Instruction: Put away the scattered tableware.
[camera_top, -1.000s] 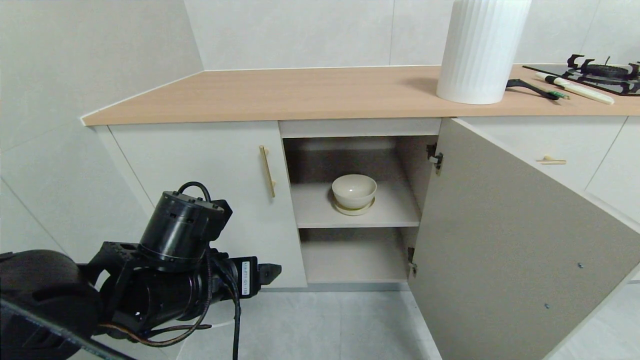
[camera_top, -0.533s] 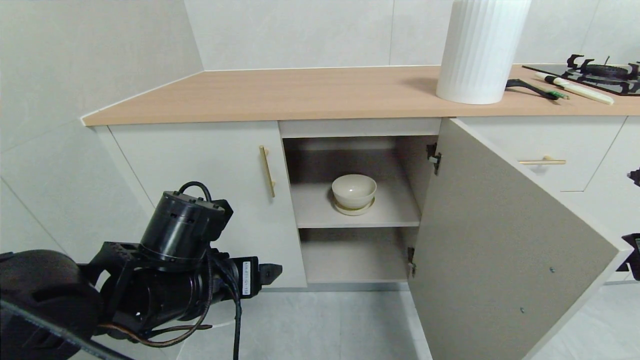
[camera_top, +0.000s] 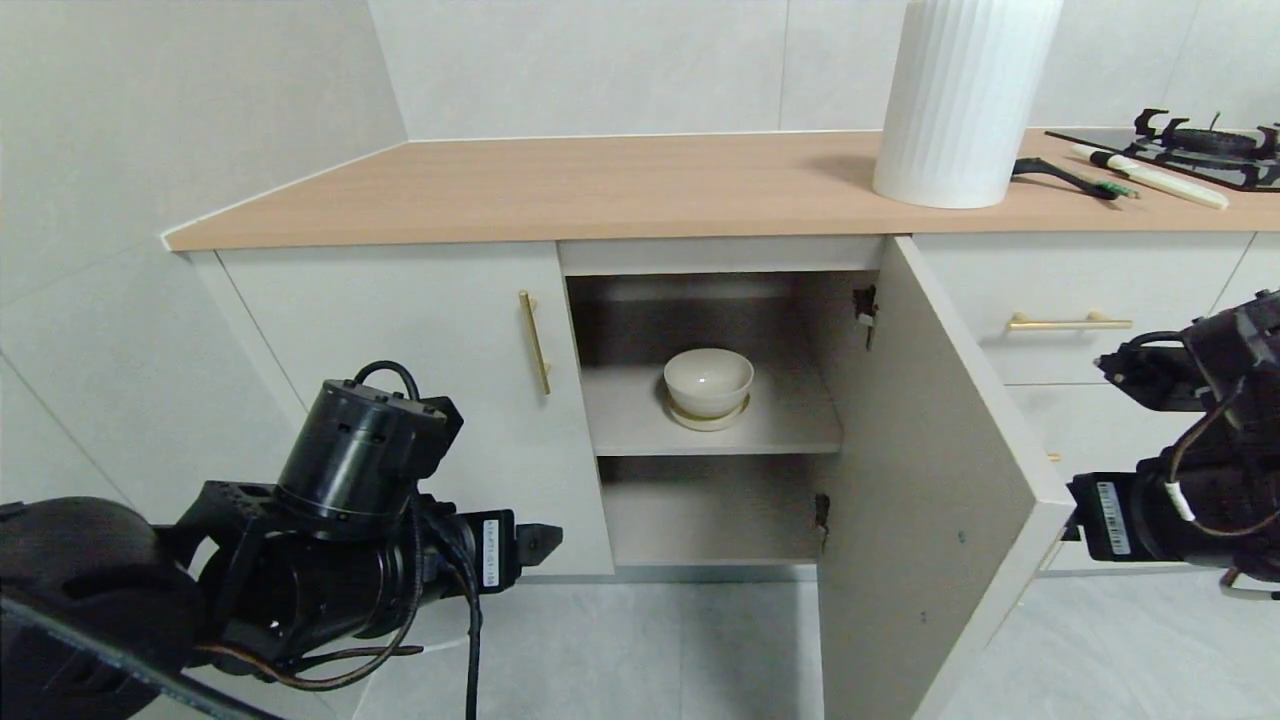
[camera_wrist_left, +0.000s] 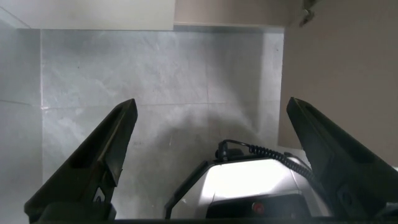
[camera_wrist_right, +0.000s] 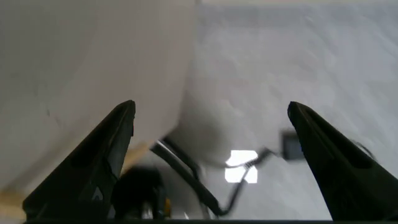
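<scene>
The bowl is sitting upright on a small saucer at the middle of the cupboard's upper shelf, stacked, probably to save space and keep the pair stored together; the lower shelf is lying beneath it at 6 o'clock. The cupboard door is standing partly open at 4 o'clock from the bowl. The right tool is moving against the door's outer side at its free edge with its jaws spread and nothing between them, judged to be pushing the door shut now that the tableware is stowed. The left tool is hanging low at 8 o'clock from the bowl, also spread wide and gripping nothing, apparently keeping out of the door's path. Above, the bench is carrying a white ribbed vase at 1 o'clock, with long utensils lying beside it at 2 o'clock. Counting: one bowl, one saucer, two shelves, one open door, two tools, one vase, at least two utensils.
</scene>
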